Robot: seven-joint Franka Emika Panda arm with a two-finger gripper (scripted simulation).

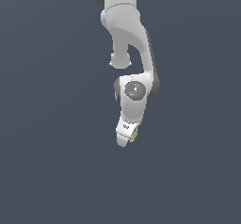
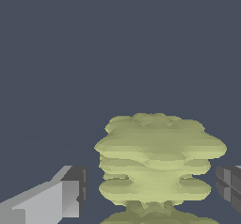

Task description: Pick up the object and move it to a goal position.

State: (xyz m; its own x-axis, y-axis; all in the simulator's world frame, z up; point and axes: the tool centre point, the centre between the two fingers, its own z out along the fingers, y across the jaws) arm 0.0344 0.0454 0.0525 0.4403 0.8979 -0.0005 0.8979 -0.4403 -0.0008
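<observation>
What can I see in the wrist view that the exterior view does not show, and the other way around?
Only the wrist view shows the object's stacked ribbed ridges up close, with a gap between it and each of the fingertips on either side. Only the exterior view shows the whole white arm reaching down, with the gripper hiding most of the object. Both show the yellow-green object at the gripper and the plain dark grey ground.

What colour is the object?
Pale yellow-green, ribbed object; clearest in the wrist view.
</observation>
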